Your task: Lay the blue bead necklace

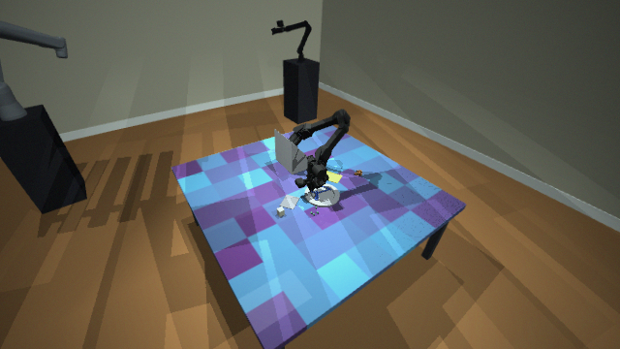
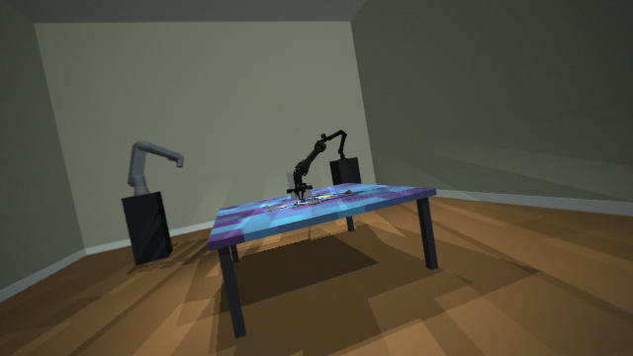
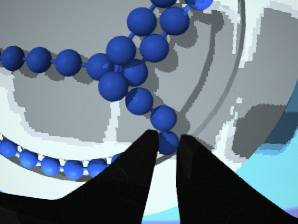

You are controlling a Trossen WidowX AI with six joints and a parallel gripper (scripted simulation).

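The round bead board (image 1: pixel 330 204) (image 3: pixel 277 75) is pale, with a curved groove near its edge. The blue bead necklace (image 3: pixel 68 62) lies on it. In the wrist view one stretch follows the groove at lower left, another crosses the middle from the left, and a double strand runs to the upper right. They meet in a bunched, crossing cluster, from which a short strand leads down to the fingers. My gripper (image 1: pixel 317 190) (image 2: pixel 302 199) (image 3: pixel 166 141) is low over the board, its fingertips closed around one bead of that strand. The fingers hide part of the groove and the beads there.
A grey upright panel (image 1: pixel 290 154) stands behind the board beside the arm. A yellow sheet (image 1: pixel 334 177) and a small orange object (image 1: pixel 357 173) lie beyond it. A pale square (image 1: pixel 290 202), a small cream block (image 1: pixel 280 211) and tiny items (image 1: pixel 315 213) lie in front and to the left.
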